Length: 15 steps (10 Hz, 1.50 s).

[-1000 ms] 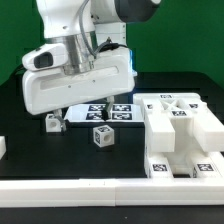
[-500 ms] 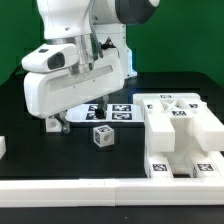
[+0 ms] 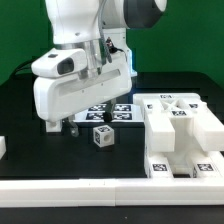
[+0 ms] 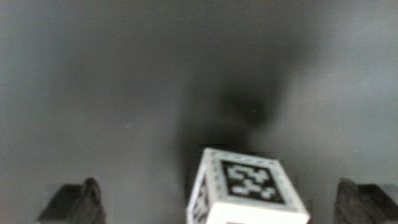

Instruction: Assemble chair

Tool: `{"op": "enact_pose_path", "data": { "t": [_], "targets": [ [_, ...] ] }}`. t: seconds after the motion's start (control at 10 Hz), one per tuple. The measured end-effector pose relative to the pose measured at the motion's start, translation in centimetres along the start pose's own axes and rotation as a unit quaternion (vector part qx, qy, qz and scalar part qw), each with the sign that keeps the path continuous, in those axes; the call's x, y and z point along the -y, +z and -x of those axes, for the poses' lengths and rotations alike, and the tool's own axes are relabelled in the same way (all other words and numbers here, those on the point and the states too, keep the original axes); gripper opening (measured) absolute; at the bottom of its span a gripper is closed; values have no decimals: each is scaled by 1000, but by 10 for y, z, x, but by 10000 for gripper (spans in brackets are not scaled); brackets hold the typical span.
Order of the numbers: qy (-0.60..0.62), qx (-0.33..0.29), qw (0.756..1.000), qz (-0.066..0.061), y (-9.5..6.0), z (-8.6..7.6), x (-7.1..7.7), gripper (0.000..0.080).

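The fingers [image 4: 71, 203] stand spread wide, gripping nothing, low over the black desk [image 3: 35, 160]. A small white plastic tagged cube [image 4: 240, 187] sits between them, untouched. It looks light, rigid, slick: pinch its opposite flat sides. In the exterior view, a twin cube [image 3: 101, 136] lies at their nine o'clock.

Bright even exterior, dim blurred wrist view
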<state>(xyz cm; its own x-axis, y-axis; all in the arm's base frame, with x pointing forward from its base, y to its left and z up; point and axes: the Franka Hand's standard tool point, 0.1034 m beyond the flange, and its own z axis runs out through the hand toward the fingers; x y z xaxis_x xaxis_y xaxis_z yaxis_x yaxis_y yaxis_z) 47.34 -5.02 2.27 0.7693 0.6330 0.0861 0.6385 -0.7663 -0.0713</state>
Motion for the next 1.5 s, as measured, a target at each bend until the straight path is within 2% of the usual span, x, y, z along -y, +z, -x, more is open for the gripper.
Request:
{"op": "enact_pose_path", "data": {
  "t": [0.2, 0.4, 0.6, 0.8, 1.2, 1.5],
  "targets": [
    [5, 2, 1000, 0, 5, 0, 2, 649],
    [23, 1, 1000, 1, 6, -5, 4, 649],
    [28, 2, 1000, 0, 6, -3, 2, 637],
    [31, 2, 1000, 0, 6, -2, 2, 278],
    [19, 3, 1000, 2, 5, -1, 0, 281],
    [-99, 15, 995, 14, -5, 19, -22, 281]
  ]
}}
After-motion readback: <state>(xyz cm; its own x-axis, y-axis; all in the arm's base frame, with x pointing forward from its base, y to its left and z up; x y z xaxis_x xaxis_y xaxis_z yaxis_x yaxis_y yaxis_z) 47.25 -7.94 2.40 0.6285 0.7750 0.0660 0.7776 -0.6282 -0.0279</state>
